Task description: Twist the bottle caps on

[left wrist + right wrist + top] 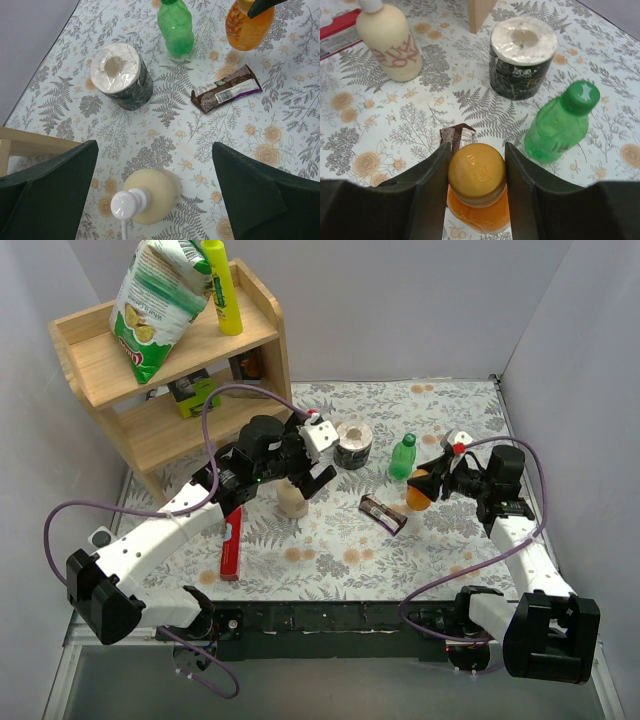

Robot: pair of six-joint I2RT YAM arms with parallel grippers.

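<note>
The orange cap [476, 175] sits on the orange bottle [477, 220], clenched between the two fingers of the right pincer [477, 160], which grips it from both sides. Nothing steadies the body below, so a twist may simply spin the whole bottle on the counter [420, 125], or tip it and jam the thread crooked. Just beyond that pincer's right finger stands the green bottle [555, 131], its green cap [582, 96] on. The left pincer [155, 150] hangs released over the cream pump bottle [152, 197], well apart.
</note>
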